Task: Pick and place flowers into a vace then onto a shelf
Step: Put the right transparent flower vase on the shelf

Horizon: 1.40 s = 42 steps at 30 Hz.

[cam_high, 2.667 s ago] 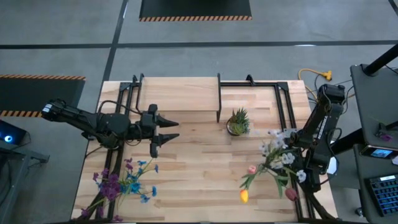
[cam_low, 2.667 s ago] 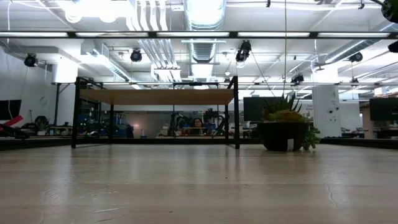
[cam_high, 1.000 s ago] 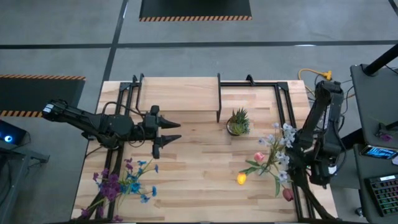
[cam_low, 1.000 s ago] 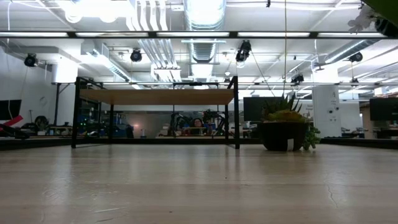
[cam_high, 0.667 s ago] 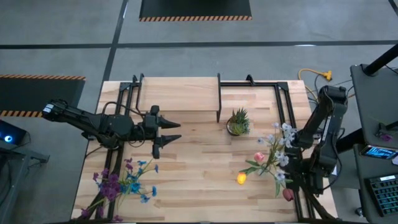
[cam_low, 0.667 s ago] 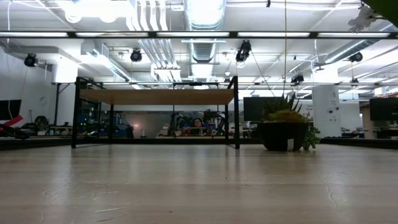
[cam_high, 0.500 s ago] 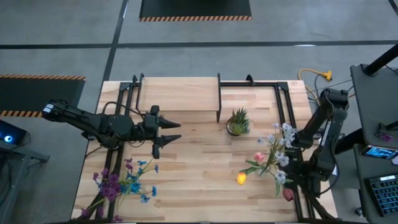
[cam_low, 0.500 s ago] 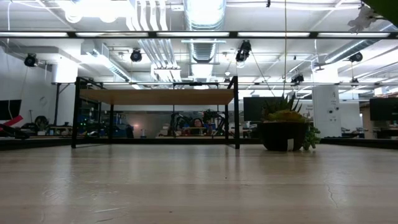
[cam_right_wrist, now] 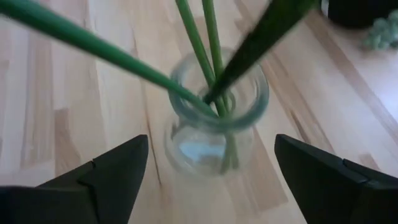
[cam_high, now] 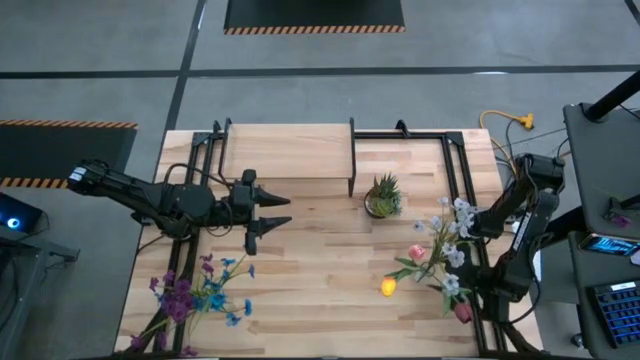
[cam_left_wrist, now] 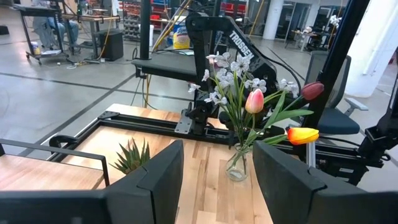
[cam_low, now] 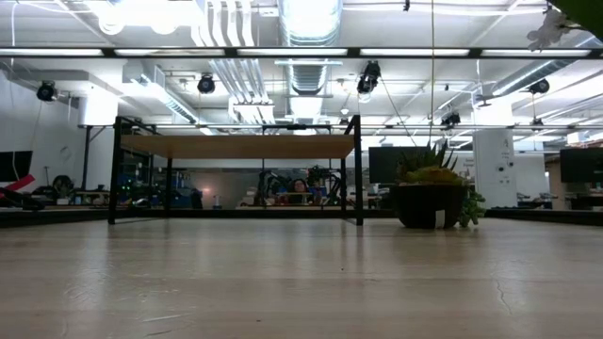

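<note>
We read this as the end of the first placement: a bunch of flowers (cam_left_wrist: 249, 93) stands upright in a clear glass vase (cam_right_wrist: 214, 118) on the worktop (cam_high: 320, 260), near its right edge and just in front of the short spiky potted plant (cam_high: 383, 195). The stems lean apart because the vase mouth is wide and only their lower ends are gathered in it.

Our right claw (cam_right_wrist: 211, 180) is released, its two fingers spread wide on either side of the vase without touching the glass, so the vase bears the bunch alone. We judge the spread is there to clear the glass and the splayed stems.

Our left claw (cam_left_wrist: 214, 174) hangs over the worktop's left half, parted and grasping nothing, pointing across toward the vase; it looks to be waiting.

A second bunch of blue and purple flowers (cam_high: 195, 295) lies loose at the front left corner of the worktop, not yet picked. The shelf (cam_high: 290, 150) stands at the rear edge, its board bare, so the vase has yet to go up there.
</note>
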Available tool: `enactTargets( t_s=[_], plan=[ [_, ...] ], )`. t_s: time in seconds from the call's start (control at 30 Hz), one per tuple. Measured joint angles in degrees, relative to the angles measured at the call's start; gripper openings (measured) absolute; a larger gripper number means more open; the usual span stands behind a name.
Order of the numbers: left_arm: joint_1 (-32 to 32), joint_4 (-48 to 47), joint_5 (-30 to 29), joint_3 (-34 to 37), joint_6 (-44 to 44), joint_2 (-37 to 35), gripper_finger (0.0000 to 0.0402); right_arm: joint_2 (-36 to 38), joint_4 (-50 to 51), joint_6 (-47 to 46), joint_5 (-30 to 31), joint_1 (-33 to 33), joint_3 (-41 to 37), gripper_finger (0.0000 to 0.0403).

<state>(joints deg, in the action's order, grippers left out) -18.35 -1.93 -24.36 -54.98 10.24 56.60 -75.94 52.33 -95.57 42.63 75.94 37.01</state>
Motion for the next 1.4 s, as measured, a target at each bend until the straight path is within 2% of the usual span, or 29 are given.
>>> enactTargets(
  t_s=[0.23, 0.53, 0.77, 1.17, 1.4],
  plan=[
    [0.0, 0.0, 0.0, 0.0, 0.0, 0.0, 0.0177, -2.6, -0.8, -2.3, 7.1, 0.0, 0.0, 0.0336],
    [0.0, 0.0, 0.0, 0.0, 0.0, 0.0, 0.0177, -6.9, -0.8, -7.6, 10.3, 0.0, 0.0, 0.0333],
    [0.0, 0.0, 0.0, 0.0, 0.0, 0.0, 0.0177, -9.8, -0.7, -10.3, 11.6, -0.1, 0.0, 0.0315],
    [0.0, 0.0, 0.0, 0.0, 0.0, 0.0, 0.0177, -13.0, -0.7, -12.9, 16.1, -0.3, -0.1, 0.0209],
    [0.0, 0.0, 0.0, 0.0, 0.0, 0.0, 0.0177, -13.0, -0.7, -13.6, 16.5, -0.3, -0.1, 0.0148]
  ],
)
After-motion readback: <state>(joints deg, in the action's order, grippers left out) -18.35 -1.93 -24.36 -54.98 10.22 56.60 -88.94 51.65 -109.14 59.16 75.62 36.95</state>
